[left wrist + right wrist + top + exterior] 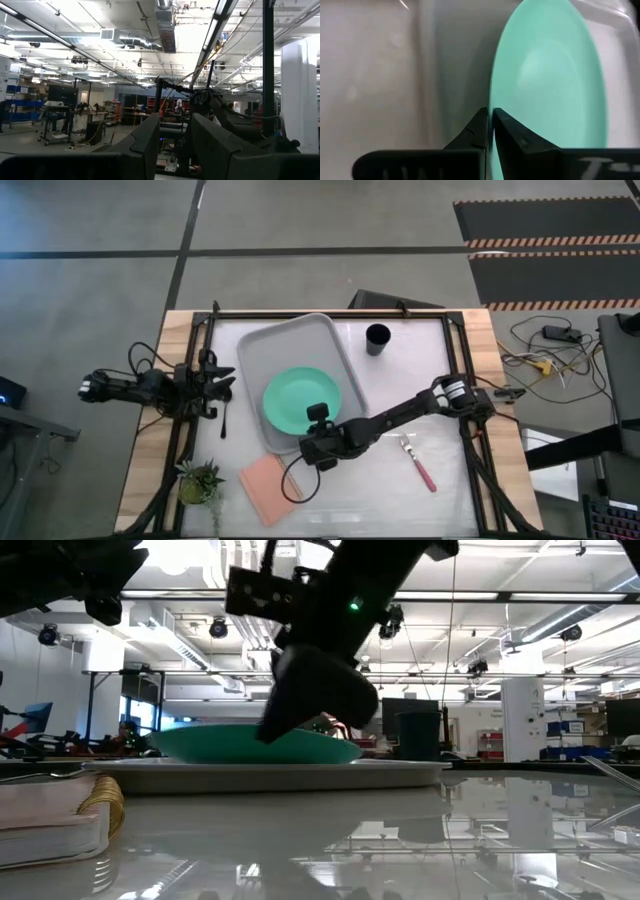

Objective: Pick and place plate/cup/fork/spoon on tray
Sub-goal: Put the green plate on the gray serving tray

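The mint-green plate [300, 400] lies in the light-grey tray [290, 340] at mid-table, and shows in the low view [220, 744] on the tray [400, 772]. My right gripper [312, 430] is at the plate's near edge, shut on its rim. The black cup [377, 338] stands on the table beyond the tray's right side. The pink-handled fork [421, 466] lies near the right edge. The thin spoon [226, 418] lies left of the tray. My left gripper [226, 385] waits at the table's left, open and empty. My right gripper pinches the plate's rim [492, 102] at its near edge between its two fingers [479, 127]. The fingers come from the table's near right side, slanting down. The plate sits about level, low over the tray; whether it rests on it I cannot tell.
A salmon-pink square pad [268, 485] lies near the front edge, close to my right gripper. A small potted plant [200, 480] stands at the front left. Black frame rails run along the table's left and right sides.
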Controlling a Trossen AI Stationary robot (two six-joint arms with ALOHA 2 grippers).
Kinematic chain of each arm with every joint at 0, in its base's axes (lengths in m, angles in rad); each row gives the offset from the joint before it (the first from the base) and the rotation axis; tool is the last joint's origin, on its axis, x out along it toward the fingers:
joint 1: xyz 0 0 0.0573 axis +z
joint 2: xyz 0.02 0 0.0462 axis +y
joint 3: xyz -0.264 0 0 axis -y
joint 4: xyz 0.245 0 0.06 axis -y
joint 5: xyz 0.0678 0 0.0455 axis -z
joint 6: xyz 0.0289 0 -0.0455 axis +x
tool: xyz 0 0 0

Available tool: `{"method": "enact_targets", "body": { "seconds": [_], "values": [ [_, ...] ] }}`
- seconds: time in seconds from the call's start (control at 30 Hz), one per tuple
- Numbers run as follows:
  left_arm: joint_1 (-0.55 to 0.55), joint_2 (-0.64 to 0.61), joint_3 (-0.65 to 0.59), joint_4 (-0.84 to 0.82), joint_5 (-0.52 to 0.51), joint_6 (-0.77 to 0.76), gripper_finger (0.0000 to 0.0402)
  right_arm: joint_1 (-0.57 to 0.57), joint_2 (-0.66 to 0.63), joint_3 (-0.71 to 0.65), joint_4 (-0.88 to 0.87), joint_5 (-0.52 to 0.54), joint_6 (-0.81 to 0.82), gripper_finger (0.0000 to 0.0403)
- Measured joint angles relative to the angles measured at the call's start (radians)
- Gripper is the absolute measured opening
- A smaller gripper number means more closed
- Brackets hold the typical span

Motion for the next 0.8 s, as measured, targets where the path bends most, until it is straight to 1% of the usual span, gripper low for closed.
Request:
{"method": "enact_targets", "body": {
  "seconds": [0.13, 0.33, 0.47, 0.63, 0.8],
  "values": [
    [0.0, 0.0, 0.0, 0.0, 0.0, 0.0, 0.0097, -0.014, 0.0, 0.0, 0.04, -0.039, 0.031, 0.0037],
    [0.0, 0.001, 0.0, 0.0, 0.0, 0.0, 0.0097, -0.05, 0.0, 0.0, 0.017, -0.05, 0.094, 0.0083],
    [0.0, 0.001, 0.0, 0.0, 0.0, 0.0, 0.0097, -0.055, 0.0, 0.0, 0.002, -0.13, 0.121, 0.0107],
    [0.0, 0.001, 0.0, 0.0, 0.0, 0.0, 0.0097, -0.051, -0.011, 0.008, -0.046, -0.145, 0.124, 0.0119],
    [0.0, 0.002, 0.0, 0.0, 0.0, -0.004, 0.0097, -0.047, -0.087, -0.006, -0.174, -0.137, 0.158, 0.0116]
  ]
}}
